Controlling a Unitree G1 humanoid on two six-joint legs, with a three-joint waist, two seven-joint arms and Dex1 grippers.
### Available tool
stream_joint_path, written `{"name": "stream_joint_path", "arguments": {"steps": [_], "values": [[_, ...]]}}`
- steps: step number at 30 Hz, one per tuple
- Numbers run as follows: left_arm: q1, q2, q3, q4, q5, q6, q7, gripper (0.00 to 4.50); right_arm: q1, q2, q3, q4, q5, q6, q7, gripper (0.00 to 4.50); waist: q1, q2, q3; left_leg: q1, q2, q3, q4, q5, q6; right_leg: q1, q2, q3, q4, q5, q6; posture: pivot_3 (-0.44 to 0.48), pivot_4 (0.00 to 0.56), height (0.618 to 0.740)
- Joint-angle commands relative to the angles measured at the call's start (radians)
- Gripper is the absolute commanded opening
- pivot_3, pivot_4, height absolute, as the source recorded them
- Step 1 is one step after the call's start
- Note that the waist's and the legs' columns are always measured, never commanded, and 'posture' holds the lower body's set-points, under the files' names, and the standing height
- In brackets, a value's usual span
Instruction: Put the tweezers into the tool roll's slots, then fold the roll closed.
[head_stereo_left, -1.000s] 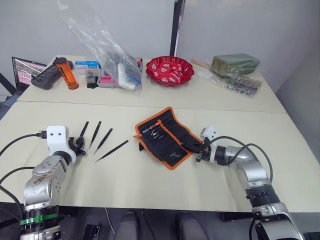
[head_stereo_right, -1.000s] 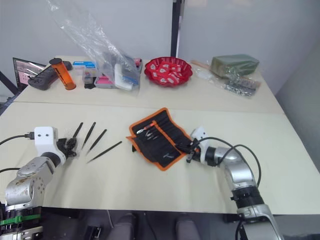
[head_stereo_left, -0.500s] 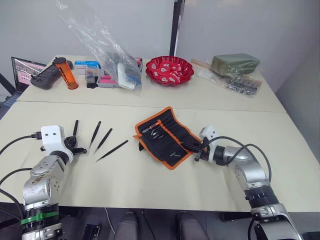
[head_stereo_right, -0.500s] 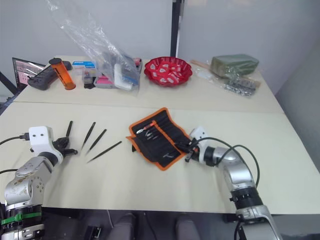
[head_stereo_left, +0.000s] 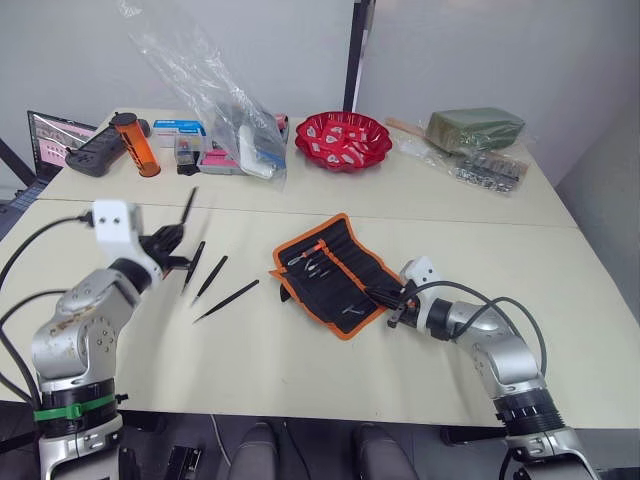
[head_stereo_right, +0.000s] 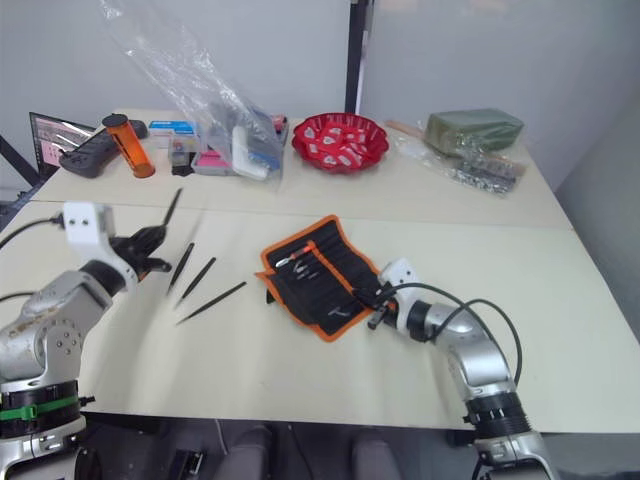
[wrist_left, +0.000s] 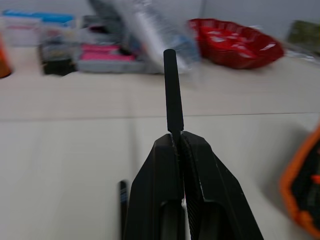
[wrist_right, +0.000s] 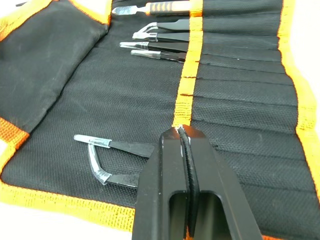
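Now left hand (wrist_left: 178, 137) clamps one of the tweezers (wrist_left: 172, 95), right hand (wrist_right: 183, 135) closed, empty, on tool roll (wrist_right: 115, 90).

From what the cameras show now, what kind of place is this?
Probably a lab or workshop bench: an open tool roll with tweezers beside it, a laptop and bagged parts at the back.

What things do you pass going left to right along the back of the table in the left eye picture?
Orange bottle → clear plastic bag → red bowl → green block.
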Motion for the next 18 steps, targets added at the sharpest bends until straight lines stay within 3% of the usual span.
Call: {"name": "stream_joint_path", "arguments": {"steps": [1,5,12,18], "values": [[-0.063,0.040,-0.066,-0.078,-0.085,0.088,-0.078,0.04,0.015,-0.011,0.004,-0.007,-0.021,0.025,-0.024,0.00,-0.001,0.000,0.000,0.000,0.000,0.000,0.000,0.000,0.000,0.000,0.000,0.000,0.000,0.000,0.000,0.000,0.150,0.740],[-0.162,0.091,-0.175,-0.101,-0.127,0.201,-0.142,0.04,0.031,-0.018,0.010,-0.003,-0.030,0.046,-0.039,0.00,-0.001,0.000,0.000,0.000,0.000,0.000,0.001,0.000,0.000,0.000,0.000,0.000,0.000,0.000,0.000,0.000,0.150,0.740],[-0.346,0.094,-0.317,-0.058,-0.119,0.415,-0.101,0.04,0.032,-0.026,0.039,0.037,-0.038,0.135,-0.057,0.00,0.000,0.000,0.000,0.000,0.000,0.000,0.001,0.000,0.000,0.001,0.000,0.000,0.000,0.000,0.000,0.000,0.150,0.740],[-0.386,0.147,-0.430,-0.060,-0.111,0.443,-0.215,0.04,0.011,-0.025,0.036,0.054,-0.037,0.167,-0.065,0.00,-0.002,0.000,0.000,0.001,0.000,0.000,0.001,0.000,0.000,0.001,0.000,0.000,0.000,0.000,0.000,0.000,0.150,0.740]]}}
